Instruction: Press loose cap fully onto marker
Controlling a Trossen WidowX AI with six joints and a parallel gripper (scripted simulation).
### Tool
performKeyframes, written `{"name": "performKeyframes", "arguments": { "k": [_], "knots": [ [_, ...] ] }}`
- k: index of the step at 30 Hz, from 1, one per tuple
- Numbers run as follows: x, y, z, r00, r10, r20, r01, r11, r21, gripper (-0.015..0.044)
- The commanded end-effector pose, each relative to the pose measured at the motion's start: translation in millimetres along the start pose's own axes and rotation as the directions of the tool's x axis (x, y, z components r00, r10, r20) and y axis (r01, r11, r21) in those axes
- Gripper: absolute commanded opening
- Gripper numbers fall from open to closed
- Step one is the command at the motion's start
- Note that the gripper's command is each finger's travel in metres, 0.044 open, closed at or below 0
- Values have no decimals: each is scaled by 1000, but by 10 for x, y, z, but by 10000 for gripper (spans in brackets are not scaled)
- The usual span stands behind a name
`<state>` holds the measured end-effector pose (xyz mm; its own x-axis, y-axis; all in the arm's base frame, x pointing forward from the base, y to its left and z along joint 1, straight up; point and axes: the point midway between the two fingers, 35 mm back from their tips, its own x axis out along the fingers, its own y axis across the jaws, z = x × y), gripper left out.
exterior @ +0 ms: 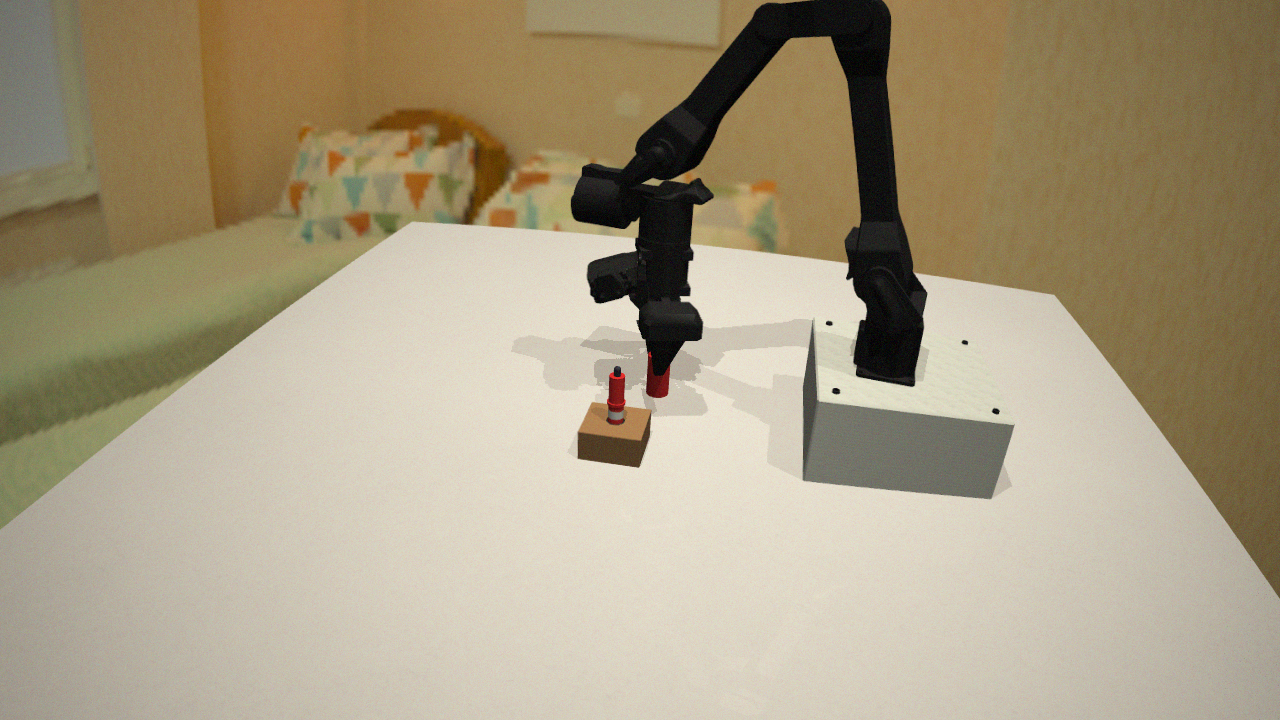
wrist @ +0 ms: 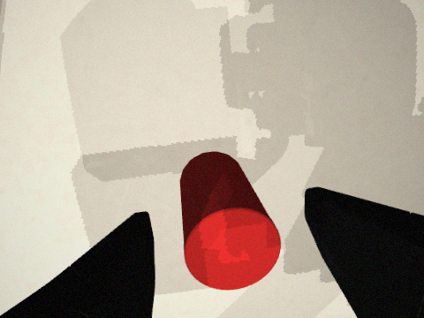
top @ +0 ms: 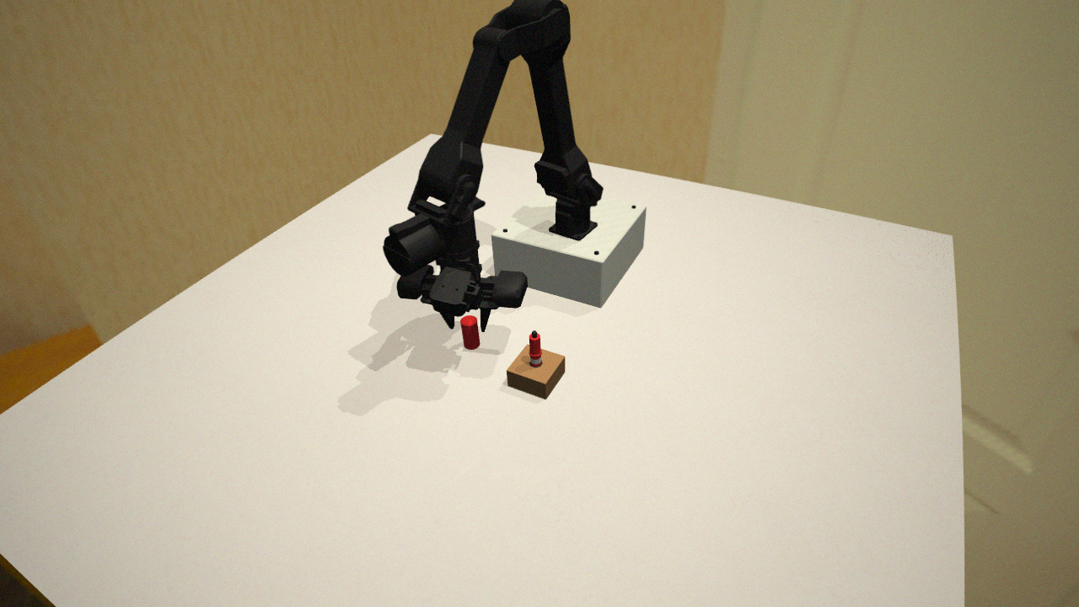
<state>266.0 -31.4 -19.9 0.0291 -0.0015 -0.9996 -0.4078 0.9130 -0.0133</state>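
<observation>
The red cap (top: 470, 336) (exterior: 657, 386) (wrist: 231, 249) stands upright on the table, closed end up. My gripper (top: 467, 327) (exterior: 660, 371) (wrist: 229, 214) is open and points down, with its fingertips on either side of the cap's upper part. The wrist view shows a gap between the cap and each finger, wider on the right. In the exterior view a finger hides part of the cap. The red marker (top: 534, 346) (exterior: 616, 392) stands upright and uncapped, dark tip up, in the brown holder block (top: 527, 383) (exterior: 610, 445). The marker and block are outside the wrist view.
The white box (top: 546, 268) (exterior: 904, 456) under the arm's base stands behind the cap and block in the top view and to their right in the exterior view. The holder block is close beside the cap. The arm's shadows fall on the table (top: 679, 468) (exterior: 537, 591) around the cap.
</observation>
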Motion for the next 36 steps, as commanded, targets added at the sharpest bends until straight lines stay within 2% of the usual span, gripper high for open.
{"name": "performKeyframes", "arguments": {
  "k": [1,12,16,25,28,36],
  "knots": [
    [83,11,-27,1000,2,-11,-2,1000,1,233],
    [231,20,-43,1000,0,-12,0,1000,-2,233],
    [230,16,-40,1000,0,-12,0,1000,-2,128],
    [230,19,-39,1000,0,-12,0,1000,-2,68],
    [204,6,-3,1000,-12,5,12,1000,-13,0],
    [54,-5,27,1000,-17,12,17,1000,-17,0]
  ]
}}
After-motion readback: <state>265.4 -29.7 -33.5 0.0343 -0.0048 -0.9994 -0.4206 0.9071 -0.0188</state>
